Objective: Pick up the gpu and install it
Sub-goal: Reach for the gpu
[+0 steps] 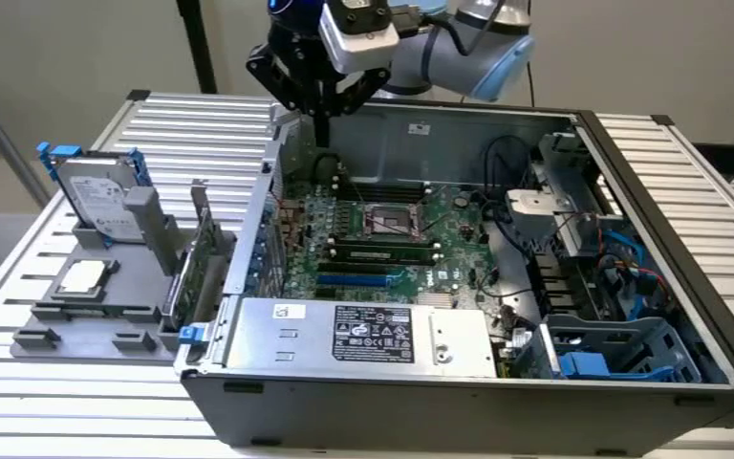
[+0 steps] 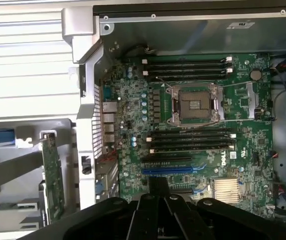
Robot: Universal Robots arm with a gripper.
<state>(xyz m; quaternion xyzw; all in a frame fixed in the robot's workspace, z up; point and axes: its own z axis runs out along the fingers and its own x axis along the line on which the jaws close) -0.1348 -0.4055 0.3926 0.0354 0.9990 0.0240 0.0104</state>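
Slatted table (image 1: 176, 120), computer case (image 1: 405, 416) (open), grey fixture (image 1: 87, 320)

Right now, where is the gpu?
The gpu stands upright toward the exterior view's left, between the hard drive and the open computer case.

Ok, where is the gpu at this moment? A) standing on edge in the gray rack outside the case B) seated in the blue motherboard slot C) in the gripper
A: the gpu stands on edge in the gray rack beside the case, while the gripper hangs above the open case.
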